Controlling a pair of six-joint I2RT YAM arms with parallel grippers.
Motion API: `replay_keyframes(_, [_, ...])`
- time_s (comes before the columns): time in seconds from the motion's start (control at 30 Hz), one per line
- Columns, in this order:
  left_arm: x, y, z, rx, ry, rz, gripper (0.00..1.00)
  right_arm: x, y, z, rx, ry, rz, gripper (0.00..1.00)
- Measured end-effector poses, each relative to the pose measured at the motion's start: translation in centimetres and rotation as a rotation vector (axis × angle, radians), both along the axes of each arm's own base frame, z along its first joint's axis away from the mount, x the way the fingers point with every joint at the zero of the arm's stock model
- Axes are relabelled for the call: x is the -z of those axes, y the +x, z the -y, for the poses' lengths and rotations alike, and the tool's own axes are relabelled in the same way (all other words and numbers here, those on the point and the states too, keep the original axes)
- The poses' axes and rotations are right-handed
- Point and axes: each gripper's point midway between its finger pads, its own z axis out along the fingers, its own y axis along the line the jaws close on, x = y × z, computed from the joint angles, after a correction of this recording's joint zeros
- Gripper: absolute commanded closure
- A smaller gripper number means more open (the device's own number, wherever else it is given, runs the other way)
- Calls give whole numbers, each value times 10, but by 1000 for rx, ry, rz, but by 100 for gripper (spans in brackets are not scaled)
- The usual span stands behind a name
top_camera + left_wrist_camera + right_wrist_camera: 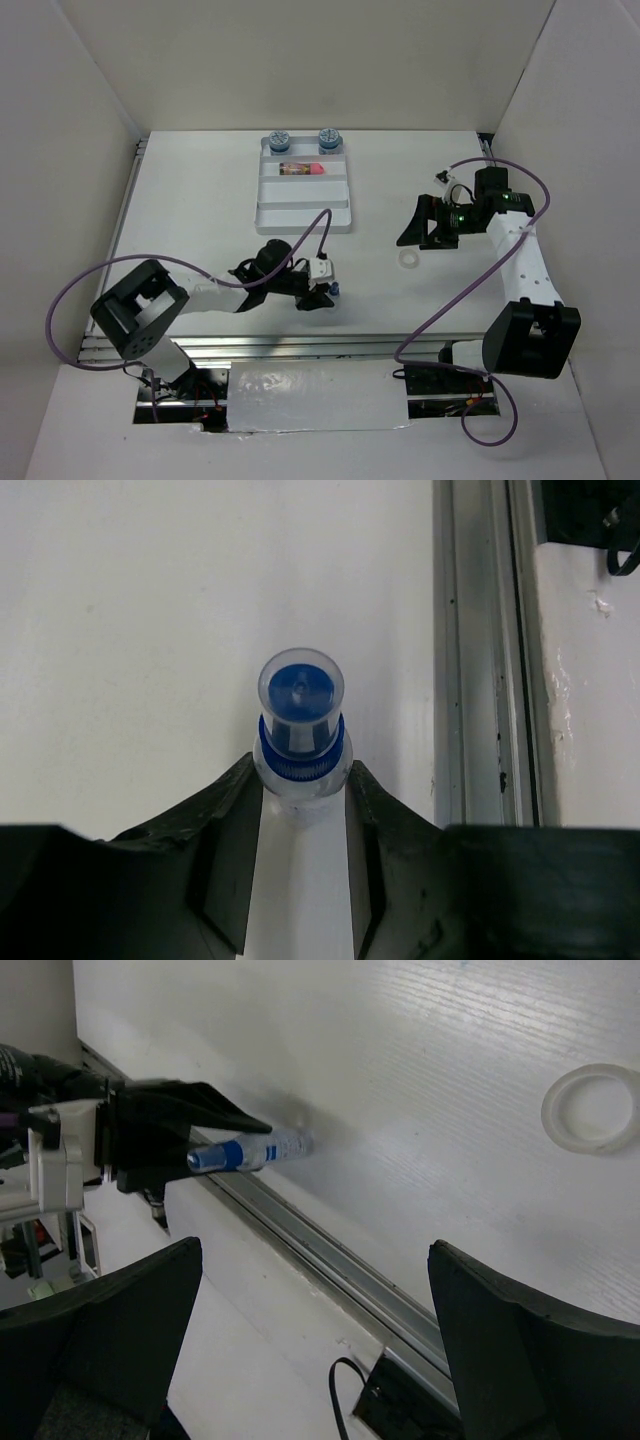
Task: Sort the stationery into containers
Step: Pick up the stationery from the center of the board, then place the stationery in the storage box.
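Little blue-capped bottle (300, 742) sits near the table's front edge, and my left gripper (302, 776) pinches it with just the fingertips. It's round and slick, so I reckon it could twist or pop out on the way to the tray (300, 215). Right gripper (315, 1250) hangs spread wide.

My left arm (205, 292) and right arm (525, 265) are white tubes joined by blocky black housings. A thin purple cable (326, 214) runs along each. My left gripper (300, 780) has matte black wedge fingers (225, 850), scuffed at the edges, with a small white camera block (320, 268) behind them. My right gripper (315, 1290) matches it, and a green light (461, 212) glows at that wrist.
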Motion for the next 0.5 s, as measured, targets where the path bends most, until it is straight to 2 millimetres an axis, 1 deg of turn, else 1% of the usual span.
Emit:
replay_keyframes(0.03, [-1,5,-2,-10,24,-14,89,0,0,0,-1,1,2,0])
replay_keyframes(0.07, [-3,14,-4,-33,53,-24,93,0,0,1,-3,2,4,0])
replay_keyframes(0.1, [-6,29,-8,-71,96,-26,100,0,0,1,-2,3,4,0])
replay_keyframes(0.17, [-17,62,-16,-140,198,-40,100,-1,0,2,-1,5,6,0])
replay_keyframes(0.27, [-45,125,-28,-213,309,-27,100,-1,0,1,-3,10,9,0])
replay_keyframes(0.3, [-53,142,-38,-246,337,-27,100,-2,0,1,-5,13,9,0])
replay_keyframes(0.33, [-57,153,-52,-277,381,-43,100,-2,0,1,-6,15,9,0])
replay_keyframes(0.37, [-69,174,-65,-327,395,-31,99,-2,0,1,-6,16,10,0])
replay_keyframes(0.43, [-83,200,-98,-413,468,-36,98,-2,0,1,-6,20,12,0])
replay_keyframes(0.5, [-98,226,-122,-477,536,-32,97,-2,0,1,-4,22,11,0])
